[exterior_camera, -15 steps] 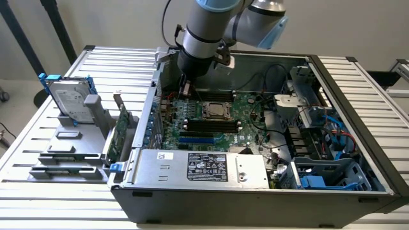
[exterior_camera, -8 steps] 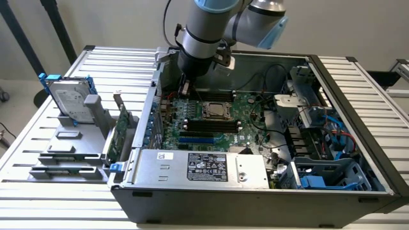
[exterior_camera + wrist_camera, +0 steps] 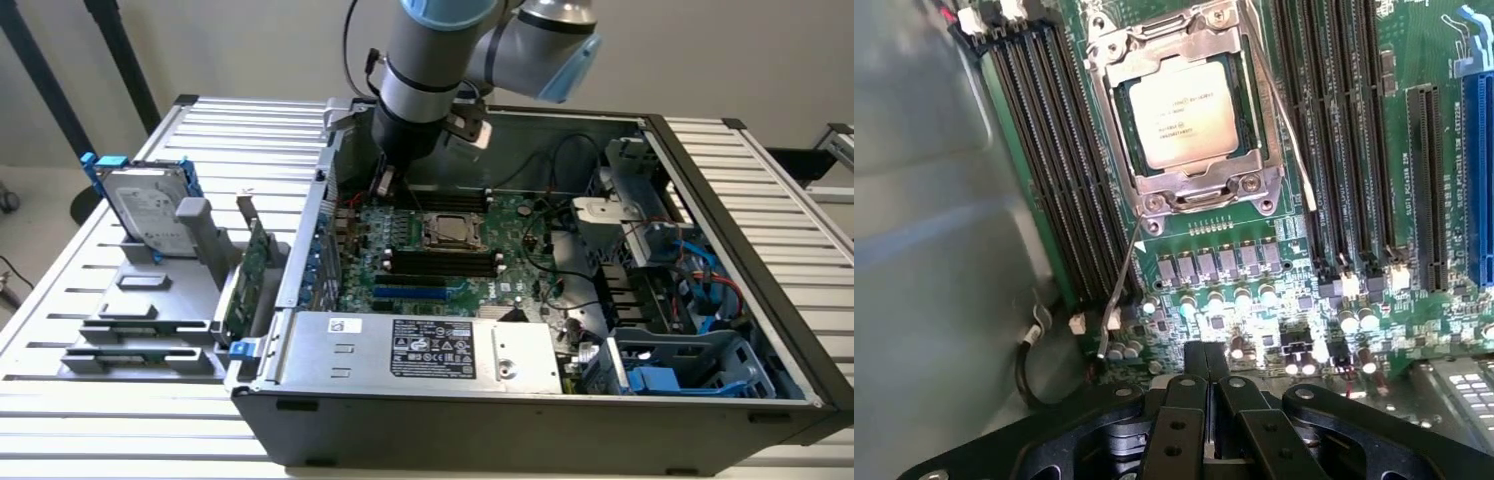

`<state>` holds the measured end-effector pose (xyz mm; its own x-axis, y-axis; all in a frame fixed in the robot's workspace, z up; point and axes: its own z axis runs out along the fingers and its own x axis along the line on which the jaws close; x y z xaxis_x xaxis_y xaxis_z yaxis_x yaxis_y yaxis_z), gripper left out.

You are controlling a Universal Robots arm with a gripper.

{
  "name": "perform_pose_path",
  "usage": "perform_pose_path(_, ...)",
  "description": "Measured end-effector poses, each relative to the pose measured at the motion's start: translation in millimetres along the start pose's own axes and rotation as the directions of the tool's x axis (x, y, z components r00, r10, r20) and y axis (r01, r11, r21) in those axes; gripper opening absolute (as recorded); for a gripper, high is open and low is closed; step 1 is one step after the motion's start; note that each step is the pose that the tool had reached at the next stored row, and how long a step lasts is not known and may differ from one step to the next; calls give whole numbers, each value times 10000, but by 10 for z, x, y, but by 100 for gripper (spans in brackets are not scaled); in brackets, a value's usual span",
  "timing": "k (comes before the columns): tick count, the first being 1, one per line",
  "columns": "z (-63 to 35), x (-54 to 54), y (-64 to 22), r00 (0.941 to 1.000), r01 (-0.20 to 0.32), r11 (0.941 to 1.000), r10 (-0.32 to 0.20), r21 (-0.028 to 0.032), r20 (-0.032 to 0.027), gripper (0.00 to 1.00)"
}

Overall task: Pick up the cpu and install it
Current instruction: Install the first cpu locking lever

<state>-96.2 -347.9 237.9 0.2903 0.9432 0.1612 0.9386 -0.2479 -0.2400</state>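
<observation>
You have a ribbed metal counter before a pale wall. It carries an open computer case, and a hard drive stands in a grey rack at the exterior view's left. Your arm reaches almost straight down into the far part of the case, toward the exterior view's left. The end effector is closed, fingers pressed together on nothing, and hangs over the motherboard near the socket. The cpu lies flat inside the socket frame.
</observation>
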Motion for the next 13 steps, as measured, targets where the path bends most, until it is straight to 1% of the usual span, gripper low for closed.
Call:
perform_pose_path(4,8,-2,2,9980,-607,9981,605,-85,-196,11)
perform_pose_path(6,13,-2,4,9956,-883,9960,879,-111,-309,11)
perform_pose_path(8,16,-3,4,9927,-1129,9935,1123,-123,-438,11)
perform_pose_path(10,17,-3,4,9892,-1354,9907,1345,-120,-585,11)
perform_pose_path(13,13,-2,3,9842,-1613,9868,1600,-107,-761,11)
